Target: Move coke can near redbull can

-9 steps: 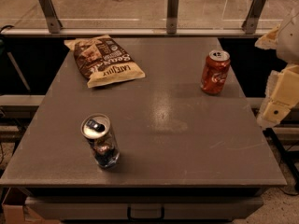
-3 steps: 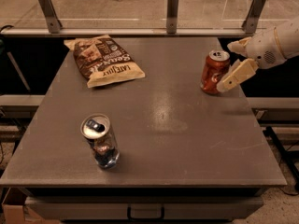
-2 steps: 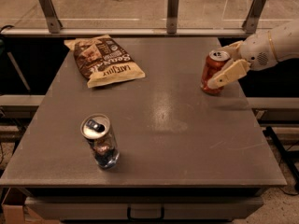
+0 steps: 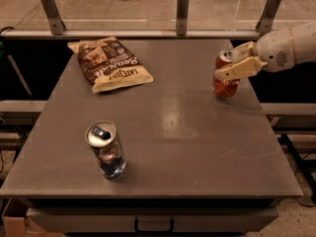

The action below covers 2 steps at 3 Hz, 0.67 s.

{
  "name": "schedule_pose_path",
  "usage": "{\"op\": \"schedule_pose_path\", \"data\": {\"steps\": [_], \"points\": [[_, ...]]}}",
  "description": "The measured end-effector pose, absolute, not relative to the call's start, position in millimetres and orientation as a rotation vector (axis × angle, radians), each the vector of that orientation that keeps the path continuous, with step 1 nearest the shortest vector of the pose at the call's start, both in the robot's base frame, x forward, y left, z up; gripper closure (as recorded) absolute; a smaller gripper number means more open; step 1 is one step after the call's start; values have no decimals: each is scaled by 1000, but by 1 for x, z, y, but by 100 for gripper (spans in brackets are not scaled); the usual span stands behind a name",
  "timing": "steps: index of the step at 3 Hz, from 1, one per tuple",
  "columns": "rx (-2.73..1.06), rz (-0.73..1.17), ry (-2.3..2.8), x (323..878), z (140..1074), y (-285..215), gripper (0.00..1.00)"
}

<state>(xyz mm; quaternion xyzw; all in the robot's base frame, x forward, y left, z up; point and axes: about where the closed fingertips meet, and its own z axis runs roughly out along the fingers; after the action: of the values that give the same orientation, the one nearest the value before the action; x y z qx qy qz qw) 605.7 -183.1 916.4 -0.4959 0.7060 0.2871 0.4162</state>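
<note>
Camera view: the gripper (image 4: 228, 61) sits around the upright coke can (image 4: 226, 84), can't tell if it's clamped, and that can stands well behind and right of the redbull can (image 4: 106, 154) on the worktop (image 4: 197, 147), so I'd guess 1 diagonal carry toward it.

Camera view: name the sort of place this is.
Likely a robot test space, not a home: a grey table with metal rail posts behind, a chip bag, redbull can and coke can set out, the tool at the coke can.
</note>
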Motion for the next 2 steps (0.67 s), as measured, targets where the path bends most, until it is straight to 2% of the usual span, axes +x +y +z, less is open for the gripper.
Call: {"op": "schedule_pose_path", "data": {"steps": [1, 2], "points": [[-1252, 716, 1725, 595, 960, -181, 87], [-1255, 719, 1722, 596, 960, -179, 100]]}}
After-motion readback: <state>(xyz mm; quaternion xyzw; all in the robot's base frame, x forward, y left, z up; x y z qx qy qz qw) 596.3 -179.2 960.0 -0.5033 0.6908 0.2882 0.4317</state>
